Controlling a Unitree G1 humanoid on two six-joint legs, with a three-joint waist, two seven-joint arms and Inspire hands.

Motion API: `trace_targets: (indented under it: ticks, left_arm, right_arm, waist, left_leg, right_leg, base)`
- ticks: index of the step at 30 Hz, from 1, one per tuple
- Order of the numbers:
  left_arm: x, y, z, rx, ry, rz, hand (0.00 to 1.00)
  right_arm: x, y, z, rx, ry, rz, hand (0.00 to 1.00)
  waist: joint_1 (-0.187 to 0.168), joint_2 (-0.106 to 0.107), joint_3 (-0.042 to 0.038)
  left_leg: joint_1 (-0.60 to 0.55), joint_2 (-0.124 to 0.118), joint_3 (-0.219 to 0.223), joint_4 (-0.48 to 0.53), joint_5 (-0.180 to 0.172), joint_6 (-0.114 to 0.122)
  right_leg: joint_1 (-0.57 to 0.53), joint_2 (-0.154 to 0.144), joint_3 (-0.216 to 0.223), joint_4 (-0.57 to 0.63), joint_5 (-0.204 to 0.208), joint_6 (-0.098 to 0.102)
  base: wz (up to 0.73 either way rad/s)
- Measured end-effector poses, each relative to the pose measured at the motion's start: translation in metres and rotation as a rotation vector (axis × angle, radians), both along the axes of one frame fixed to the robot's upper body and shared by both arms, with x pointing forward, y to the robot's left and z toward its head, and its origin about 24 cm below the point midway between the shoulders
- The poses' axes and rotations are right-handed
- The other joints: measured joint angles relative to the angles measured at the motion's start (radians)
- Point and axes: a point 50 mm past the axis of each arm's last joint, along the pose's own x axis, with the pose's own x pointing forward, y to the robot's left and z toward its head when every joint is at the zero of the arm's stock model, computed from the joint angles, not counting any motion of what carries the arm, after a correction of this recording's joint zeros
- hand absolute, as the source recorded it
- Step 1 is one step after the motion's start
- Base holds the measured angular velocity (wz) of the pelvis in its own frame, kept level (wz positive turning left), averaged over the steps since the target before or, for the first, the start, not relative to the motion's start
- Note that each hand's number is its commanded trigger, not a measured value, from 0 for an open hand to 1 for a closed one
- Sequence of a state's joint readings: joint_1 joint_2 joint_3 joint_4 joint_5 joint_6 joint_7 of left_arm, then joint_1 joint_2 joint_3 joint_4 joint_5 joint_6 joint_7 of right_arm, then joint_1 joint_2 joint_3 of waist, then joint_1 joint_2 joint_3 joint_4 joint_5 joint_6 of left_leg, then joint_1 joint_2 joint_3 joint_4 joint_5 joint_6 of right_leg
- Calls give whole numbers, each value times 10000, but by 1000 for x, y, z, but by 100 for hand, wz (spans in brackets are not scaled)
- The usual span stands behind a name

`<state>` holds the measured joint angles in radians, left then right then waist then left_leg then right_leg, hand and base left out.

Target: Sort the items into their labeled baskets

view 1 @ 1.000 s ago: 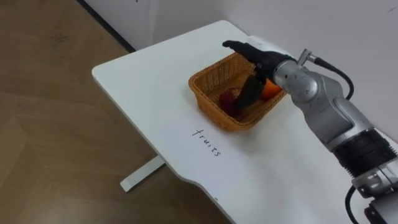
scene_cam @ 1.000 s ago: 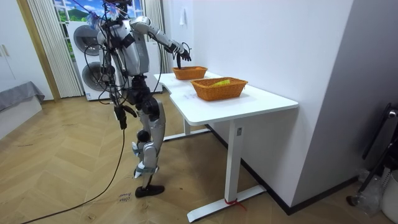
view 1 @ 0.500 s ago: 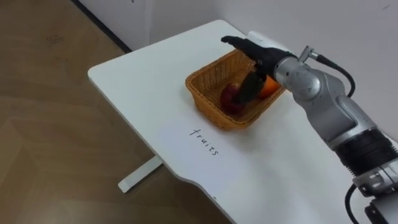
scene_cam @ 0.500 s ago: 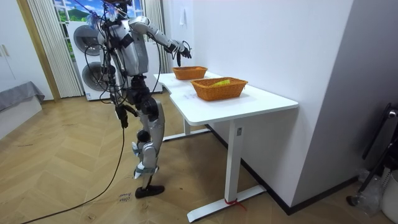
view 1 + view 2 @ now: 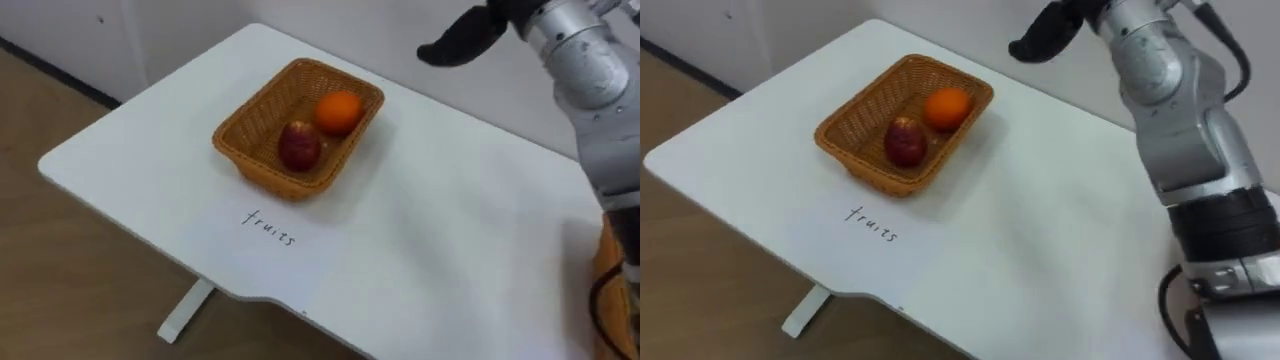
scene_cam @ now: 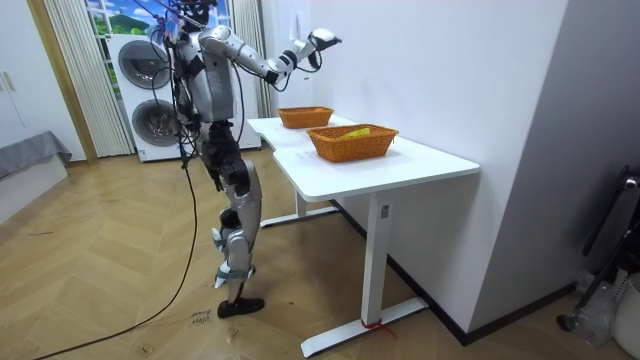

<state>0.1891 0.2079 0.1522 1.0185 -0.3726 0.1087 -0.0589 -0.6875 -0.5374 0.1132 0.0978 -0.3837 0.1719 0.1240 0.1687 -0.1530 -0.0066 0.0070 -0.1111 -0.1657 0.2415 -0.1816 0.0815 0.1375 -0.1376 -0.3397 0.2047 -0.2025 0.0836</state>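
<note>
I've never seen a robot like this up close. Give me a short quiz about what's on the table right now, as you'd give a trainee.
1. True or false: the wicker basket holds an apple and an orange.
2. Where is the right hand?
A. Inside the basket
B. Raised in the air above the table, open and empty
C. Curled round the orange
3. Which fruit lies nearer the handwritten label on the table?

Key: 1 true; 2 B; 3 the apple.
</note>
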Motion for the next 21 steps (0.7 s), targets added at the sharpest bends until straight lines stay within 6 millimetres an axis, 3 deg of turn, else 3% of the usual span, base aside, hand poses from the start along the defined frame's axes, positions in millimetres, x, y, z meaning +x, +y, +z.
trace_targets:
  ticks: [8, 10, 13, 17, 21]
  left_arm:
    - [7, -3, 0, -455, -354, -129, 0]
    - [9, -4, 0, -585, -479, 15, 0]
    - [9, -4, 1, -725, -690, 382, 0]
    - [10, -2, 3, -698, -881, 485, 0]
    - [7, -2, 3, -693, -840, 530, 0]
  right_arm:
    - [-10, -43, 26, 1125, -1714, -1714, 0]
    - [-12, -47, 29, 1421, -1946, -1786, 0]
    - [-14, -51, 30, 1572, -2118, -1923, 0]
    - [-24, -69, 26, 2303, -2431, -2504, 0]
    - [-30, -76, 25, 2691, -2822, -2837, 0]
  waist:
    - [-905, 73, 26]
    - [-986, 143, 41]
    - [-1391, 293, 38]
    - [-1489, 398, -23]
    - [-1748, 412, -23]
  left_leg:
    - [222, 125, 501, -185, -4, -1]
    - [232, 160, 652, -195, -7, 1]
    - [214, 197, 838, -212, -18, 12]
    - [481, 332, 1236, -407, -28, -3]
    - [737, 456, 1480, -549, -60, -53]
  right_leg:
    - [-88, 31, 165, -3, 18, -28]
    - [-165, 50, 367, -10, 37, -56]
    - [-245, 64, 468, -8, 71, -78]
    - [-236, 174, 936, -4, 101, -106]
    - [-171, 275, 1160, -2, 138, -165]
  base:
    - [-17]
    - [-27]
    - [-18]
    - [-29]
    - [-26]
